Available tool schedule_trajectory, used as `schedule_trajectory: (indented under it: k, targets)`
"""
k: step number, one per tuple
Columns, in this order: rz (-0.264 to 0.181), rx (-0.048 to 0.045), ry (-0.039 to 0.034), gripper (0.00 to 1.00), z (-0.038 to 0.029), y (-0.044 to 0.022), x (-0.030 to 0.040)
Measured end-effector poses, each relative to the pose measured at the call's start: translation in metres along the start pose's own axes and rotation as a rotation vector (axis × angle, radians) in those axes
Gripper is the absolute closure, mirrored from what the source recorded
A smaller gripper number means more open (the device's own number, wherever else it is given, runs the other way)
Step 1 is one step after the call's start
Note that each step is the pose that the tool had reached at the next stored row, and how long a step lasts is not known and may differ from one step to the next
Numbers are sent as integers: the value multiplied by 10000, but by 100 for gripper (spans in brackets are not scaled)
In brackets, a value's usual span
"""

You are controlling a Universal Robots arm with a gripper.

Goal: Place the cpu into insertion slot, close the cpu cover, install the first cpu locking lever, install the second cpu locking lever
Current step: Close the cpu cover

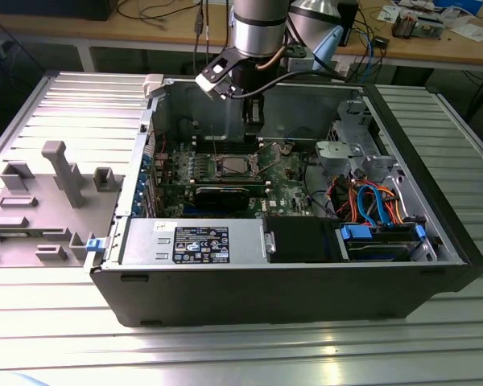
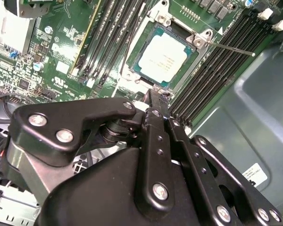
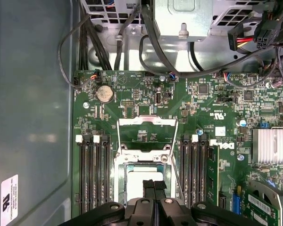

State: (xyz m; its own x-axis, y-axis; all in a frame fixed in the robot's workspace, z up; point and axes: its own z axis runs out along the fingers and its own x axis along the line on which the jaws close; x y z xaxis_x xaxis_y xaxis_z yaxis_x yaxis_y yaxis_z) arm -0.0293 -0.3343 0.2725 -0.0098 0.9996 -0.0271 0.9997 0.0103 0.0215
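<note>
OPEN SOCKET, CHIP SEATED: You are looking at the cpu lying flat in the insertion slot, silver top facing up. It is sitting in the middle of the green motherboard inside the open computer case.

The gripper is hovering over the socket's edge. Its fingers are drawn together, with nothing visible between them. In the second wrist view the tips are pointing at the rim just beside the chip; whether they are touching it cannot be told.

The cpu cover is lying swung back and open, on the side of the socket toward the coin battery, so the chip is showing uncovered. One thin locking lever is sticking out over the memory slots, unlatched.

Judging by this, placing is done and closing the cover is the step you are facing. That is likely calling for getting the closed tips against the frame's free edge and swinging it down over the chip. The tips should not be scraping the chip's top or snagging the loose lever.
</note>
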Motion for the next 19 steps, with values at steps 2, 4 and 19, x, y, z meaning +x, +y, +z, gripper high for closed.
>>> schedule_trajectory:
  k: [2,4,19]
  targets:
    - [0,0,-1,89,0,8,0]
    - [0,0,-2,89,0,16,0]
    - [-1,0,-25,89,1,64,0]
